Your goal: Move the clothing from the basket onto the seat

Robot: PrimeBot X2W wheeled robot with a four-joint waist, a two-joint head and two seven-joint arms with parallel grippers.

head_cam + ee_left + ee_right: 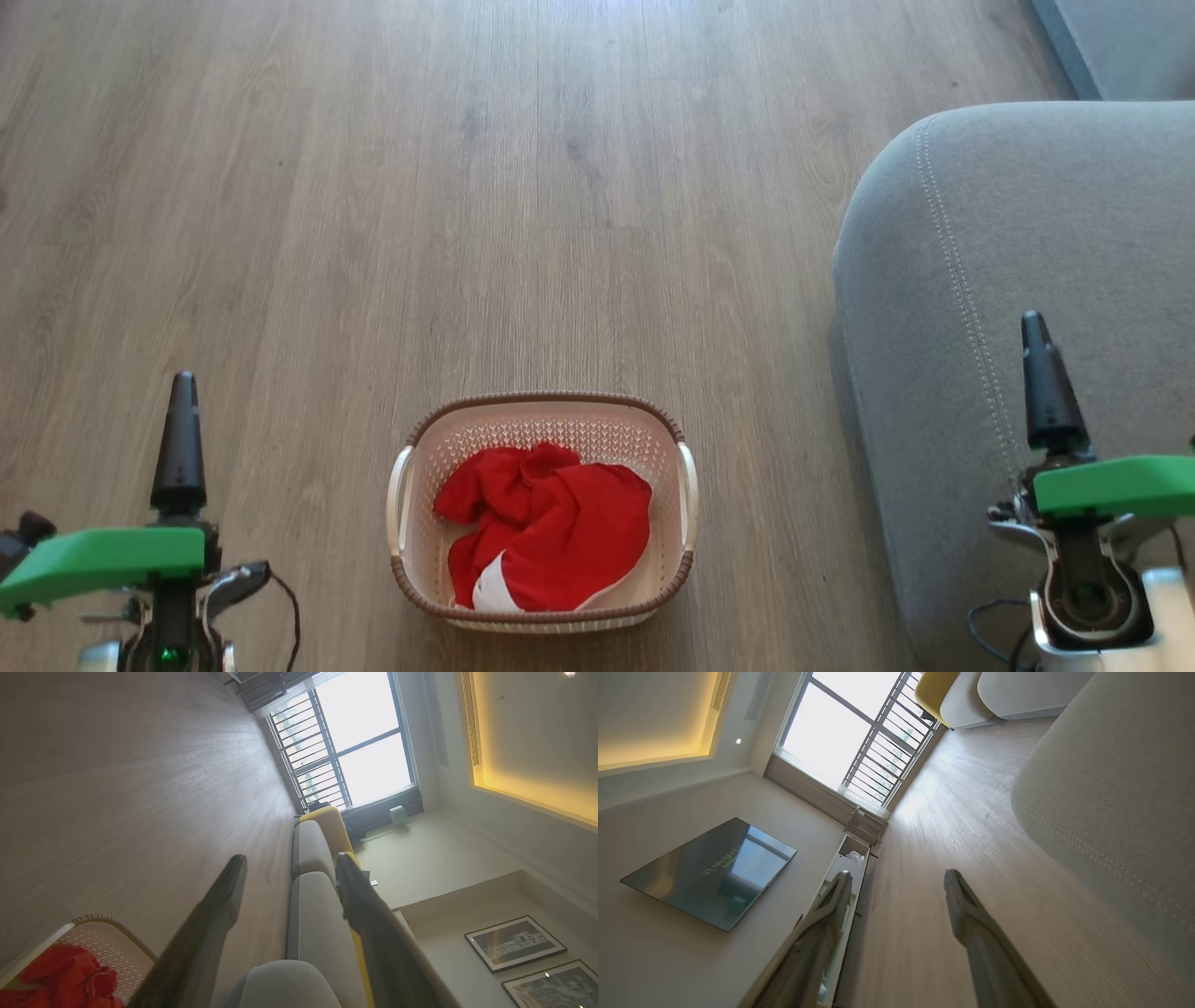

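Both gaping, empty, left claw [290, 858], right claw [897, 874], clothing [551, 523] in basket [546, 399], television [710, 872] text illegible

red clothing [546, 527] with white trim lies crumpled in the cream basket [412, 509] on the floor, left of the grey seat [1027, 233].

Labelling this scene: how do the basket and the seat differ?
The basket is cream perforated plastic; the seat is grey stitched fabric. The basket is far smaller than the seat. The basket holds red clothing; the seat's visible part has none. Both have rounded corners.
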